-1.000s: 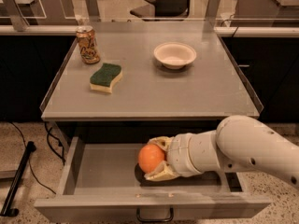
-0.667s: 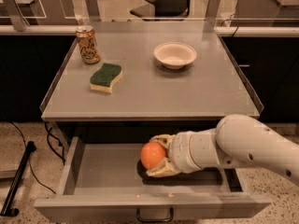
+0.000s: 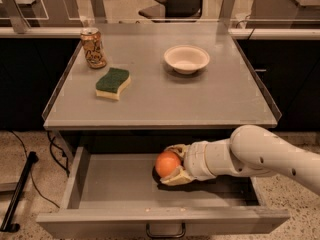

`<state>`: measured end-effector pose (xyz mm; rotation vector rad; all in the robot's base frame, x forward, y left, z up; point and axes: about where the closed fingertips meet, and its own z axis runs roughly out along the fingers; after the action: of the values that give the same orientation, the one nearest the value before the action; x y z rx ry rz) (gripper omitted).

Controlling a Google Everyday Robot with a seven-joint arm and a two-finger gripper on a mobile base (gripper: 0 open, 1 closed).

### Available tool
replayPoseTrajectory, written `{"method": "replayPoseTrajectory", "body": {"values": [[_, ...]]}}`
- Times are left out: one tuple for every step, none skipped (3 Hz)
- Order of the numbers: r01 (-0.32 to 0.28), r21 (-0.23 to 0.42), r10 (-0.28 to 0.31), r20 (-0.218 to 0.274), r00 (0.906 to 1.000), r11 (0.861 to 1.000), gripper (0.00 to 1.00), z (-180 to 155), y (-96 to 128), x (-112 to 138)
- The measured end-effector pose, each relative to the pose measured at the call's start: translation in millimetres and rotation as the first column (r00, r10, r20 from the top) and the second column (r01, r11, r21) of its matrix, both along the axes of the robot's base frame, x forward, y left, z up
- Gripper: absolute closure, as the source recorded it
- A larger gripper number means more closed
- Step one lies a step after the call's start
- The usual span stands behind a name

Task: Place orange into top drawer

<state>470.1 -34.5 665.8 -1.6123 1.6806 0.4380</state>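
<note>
Gripper: the gripper (image 3: pixel 170 164) reaches into the open drawer from the right. Its two pale fingers (image 3: pixel 176 149) are closed around the orange, one above it and one below.
Orange, place: the orange (image 3: pixel 166 163) is inside the top drawer (image 3: pixel 115 181), near the middle and just under the table (image 3: pixel 165 104) edge. Whether it rests on the drawer floor cannot be told.
Orange, look: smooth, round and bright, with a soft shine on top.
Risk, rolling: if it is let go above the floor, the round fruit would likely drop and roll toward a wall.
Risk, dragging: a finger that opens too little could pull the fruit along as the arm backs out.
Risk, knocking: lifting the arm could strike the table edge overhead.
</note>
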Motion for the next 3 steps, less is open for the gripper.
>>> {"method": "replayPoseTrajectory", "body": {"values": [[0.001,0.030,-0.001,-0.020,0.9998,1.000,1.00,-17,3,7],[-0.003,0.072,0.006,-0.043,0.9991,0.997,1.00,-41,13,16],[-0.002,0.073,0.006,-0.046,0.9989,0.997,1.00,-44,14,16]]}}
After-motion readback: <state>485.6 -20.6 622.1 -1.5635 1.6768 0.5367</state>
